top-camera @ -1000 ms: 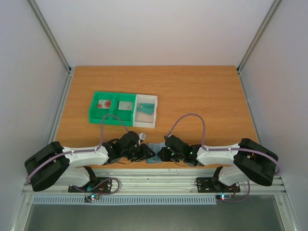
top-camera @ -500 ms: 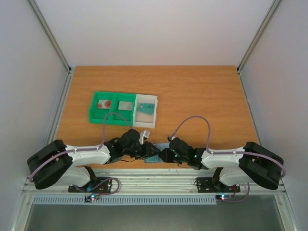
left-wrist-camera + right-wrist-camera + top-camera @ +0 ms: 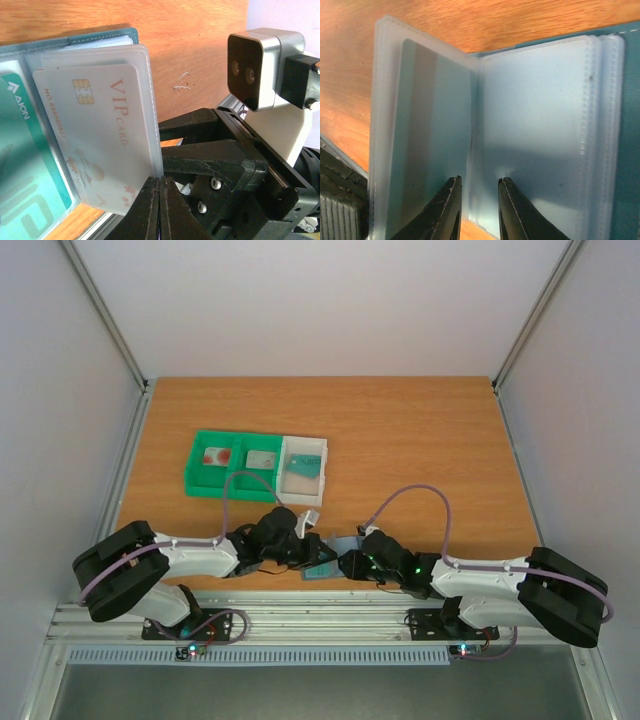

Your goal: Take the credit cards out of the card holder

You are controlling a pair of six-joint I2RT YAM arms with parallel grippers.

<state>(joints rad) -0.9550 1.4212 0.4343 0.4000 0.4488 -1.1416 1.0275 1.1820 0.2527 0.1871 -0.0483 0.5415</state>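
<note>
The card holder (image 3: 322, 570) lies open at the table's near edge between my two grippers. In the left wrist view its teal cover (image 3: 100, 37) holds clear sleeves with a pale VIP card (image 3: 100, 135) and a teal card (image 3: 25, 165). My left gripper (image 3: 160, 184) is shut on the lower corner of the VIP card's sleeve; it also shows in the top view (image 3: 312, 552). My right gripper (image 3: 479, 182) is open, its fingers astride the fold between two sleeves; it also shows in the top view (image 3: 348, 562). The left sleeve holds a grey-teal card (image 3: 427, 135) seen from its back.
A green tray (image 3: 232, 485) and a joined white tray (image 3: 304, 495) stand behind the left arm. They hold a card with a red mark (image 3: 213, 455), a grey card (image 3: 262, 459) and a teal card (image 3: 300, 468). The right wrist camera (image 3: 250, 70) is close by.
Both grippers have shifted a little to the right, while the card holder has stayed about where it was. The right arm's elbow has swung lower and further right. A sleeve of the holder now stands lifted between them.
</note>
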